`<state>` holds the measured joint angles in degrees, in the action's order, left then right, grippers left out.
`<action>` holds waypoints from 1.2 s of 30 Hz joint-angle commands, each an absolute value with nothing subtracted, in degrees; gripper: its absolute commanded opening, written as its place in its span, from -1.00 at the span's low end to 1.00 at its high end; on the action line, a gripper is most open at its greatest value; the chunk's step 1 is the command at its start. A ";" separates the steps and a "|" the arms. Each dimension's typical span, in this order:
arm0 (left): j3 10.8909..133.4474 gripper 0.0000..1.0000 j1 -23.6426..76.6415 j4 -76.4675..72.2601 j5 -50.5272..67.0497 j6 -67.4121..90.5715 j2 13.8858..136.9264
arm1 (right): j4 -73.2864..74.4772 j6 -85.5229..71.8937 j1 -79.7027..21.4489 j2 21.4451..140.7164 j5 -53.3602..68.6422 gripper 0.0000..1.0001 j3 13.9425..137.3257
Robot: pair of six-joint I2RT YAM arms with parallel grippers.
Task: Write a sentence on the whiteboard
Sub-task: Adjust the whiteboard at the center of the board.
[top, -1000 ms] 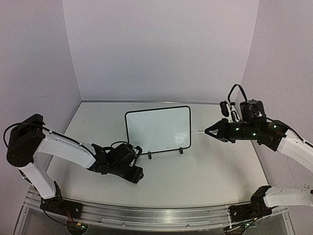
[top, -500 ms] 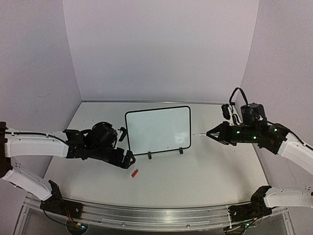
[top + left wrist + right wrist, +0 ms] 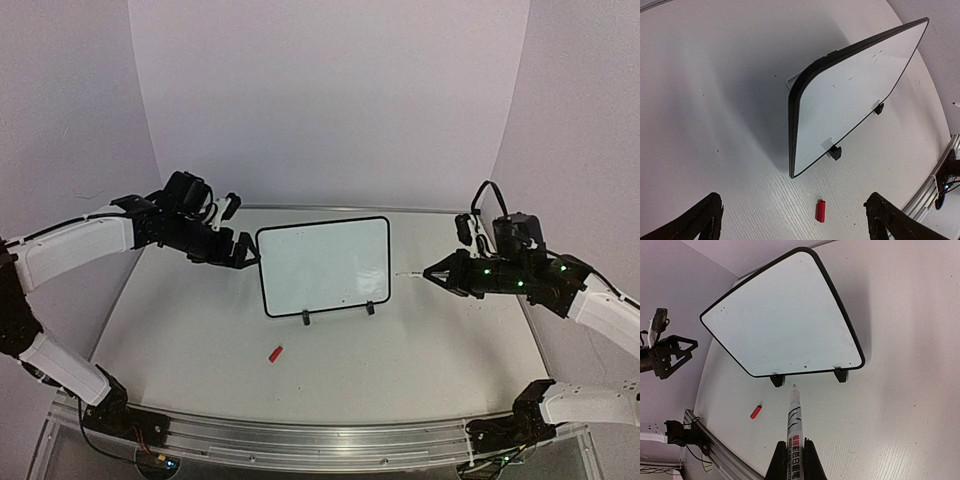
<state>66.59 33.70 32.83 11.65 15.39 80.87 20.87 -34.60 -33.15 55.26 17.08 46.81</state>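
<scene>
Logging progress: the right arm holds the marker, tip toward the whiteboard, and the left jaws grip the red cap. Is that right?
No. The left gripper has its jaws open and empty; the red cap lies on the table before the whiteboard, as the left wrist view shows. The right gripper does hold the marker.

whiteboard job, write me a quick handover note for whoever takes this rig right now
The left gripper is open and holds nothing, in the air by the left edge of the whiteboard.
The right gripper is shut on the marker, which is uncapped; its tip points at the board's right side without touching it.
The whiteboard stands upright on its two feet mid-table. The red cap lies on the table in front of it.
Done: marker uncapped and in the gripper.
Left: the whole sentence. The board shows only faint specks, no writing.
</scene>
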 commanded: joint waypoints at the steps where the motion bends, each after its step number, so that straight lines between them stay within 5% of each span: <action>1: 72.76 0.99 33.93 34.63 17.67 9.69 86.45 | 18.55 -35.41 -33.15 53.49 14.90 -1.00 46.67; 15: 81.45 0.87 34.04 33.10 19.90 8.96 98.85 | 18.15 -35.18 -33.13 52.83 13.29 -1.00 45.83; 36: 84.29 0.85 38.76 34.53 9.76 18.32 100.05 | 17.54 -35.14 -33.16 53.40 11.03 -1.00 44.25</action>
<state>80.72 37.89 34.60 10.69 16.54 99.73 19.41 -34.98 -33.15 53.76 12.42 45.12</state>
